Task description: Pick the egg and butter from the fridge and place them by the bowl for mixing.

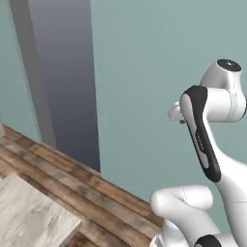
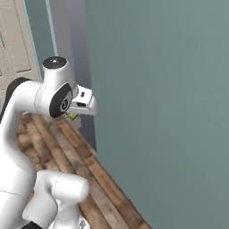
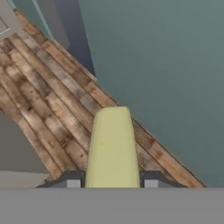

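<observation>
Hand view: plank floor (image 3: 48, 92), teal wall (image 3: 166, 57)

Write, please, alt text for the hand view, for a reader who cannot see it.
A pale yellow rectangular butter stick is clamped in the gripper, above a brown wooden plank floor. A plain teal wall rises beyond the floor.

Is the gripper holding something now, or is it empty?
Holding. In the hand view a pale yellow butter stick sits clamped in the gripper, above the wooden floor.
</observation>
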